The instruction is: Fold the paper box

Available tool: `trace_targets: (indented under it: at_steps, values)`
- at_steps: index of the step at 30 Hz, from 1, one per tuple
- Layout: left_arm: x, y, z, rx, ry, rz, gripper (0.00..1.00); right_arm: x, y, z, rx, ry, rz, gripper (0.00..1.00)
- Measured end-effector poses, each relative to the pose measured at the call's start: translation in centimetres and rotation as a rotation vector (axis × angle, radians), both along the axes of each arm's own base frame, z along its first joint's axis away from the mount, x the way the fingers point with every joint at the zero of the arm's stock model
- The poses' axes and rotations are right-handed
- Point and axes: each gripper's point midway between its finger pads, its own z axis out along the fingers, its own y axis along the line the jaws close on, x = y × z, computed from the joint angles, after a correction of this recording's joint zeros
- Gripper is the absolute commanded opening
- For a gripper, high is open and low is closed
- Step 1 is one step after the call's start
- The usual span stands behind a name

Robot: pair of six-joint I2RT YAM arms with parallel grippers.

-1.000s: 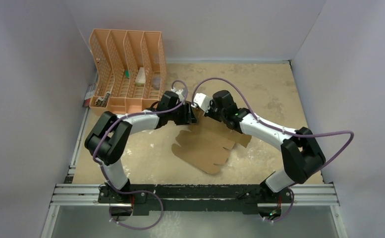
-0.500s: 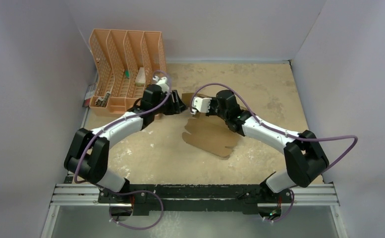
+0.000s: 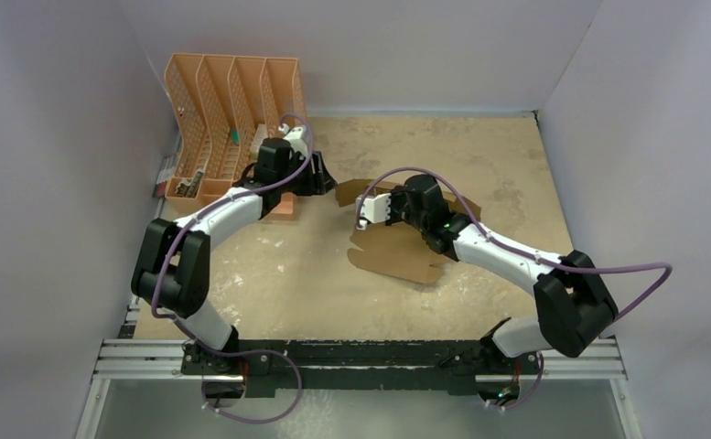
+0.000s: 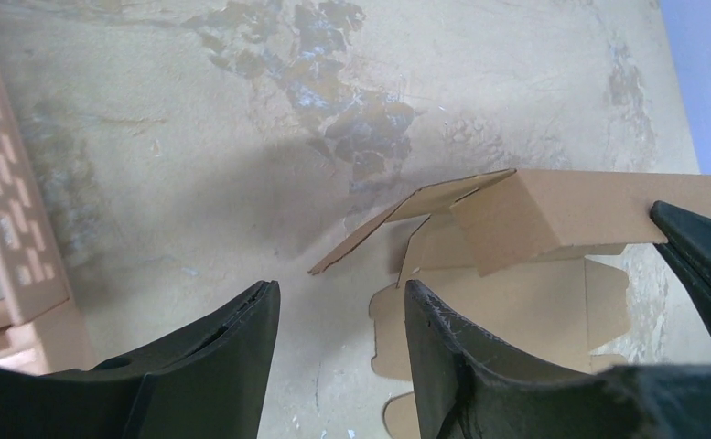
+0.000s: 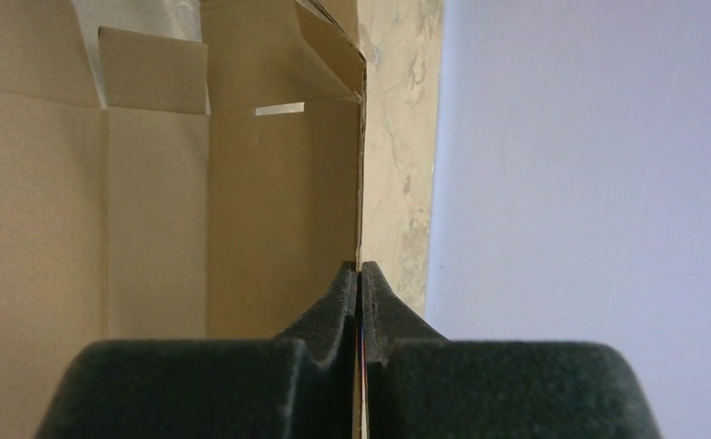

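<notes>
- Your right gripper (image 5: pixel 360 271) is pinched fully closed on one edge of the paper box (image 3: pixel 397 254), with the thin cardboard wall clamped between its two pads.
- Your left gripper (image 4: pixel 340 294) has its jaws parted and grips nothing; bare desk (image 3: pixel 502 165) and part of the box show between its fingers.
- The box sits about the middle of the desk, a little toward the far edge, and it is only partly formed. The panel you hold stands up, while the rest lies flat with its rounded tabs toward the near edge.
- In the left wrist view, a loose flap juts from the raised panel toward your left gripper and is clear of it.
- Your left gripper hovers just beside the orange file organiser (image 3: pixel 232 101), which stands in the desk's far left corner.
</notes>
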Motion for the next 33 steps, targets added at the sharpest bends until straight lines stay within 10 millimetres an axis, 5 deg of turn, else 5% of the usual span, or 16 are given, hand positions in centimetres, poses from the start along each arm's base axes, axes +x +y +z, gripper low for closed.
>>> trace_targets:
  at_steps: [11,24,33]
  values:
    - [0.4,-2.7,-2.3,-0.011,0.017,-0.125,0.49,-0.6,0.4,-0.7,-0.017,-0.001,0.030,0.00]
    - [-1.1,-4.5,-3.6,0.054,0.019,-0.195,0.10,-1.4,0.6,-2.1,-0.029,0.006,0.041,0.00]
    - [-3.8,-5.6,-3.7,0.087,0.043,-0.200,0.01,-2.5,0.2,-2.8,-0.028,-0.047,0.034,0.00]
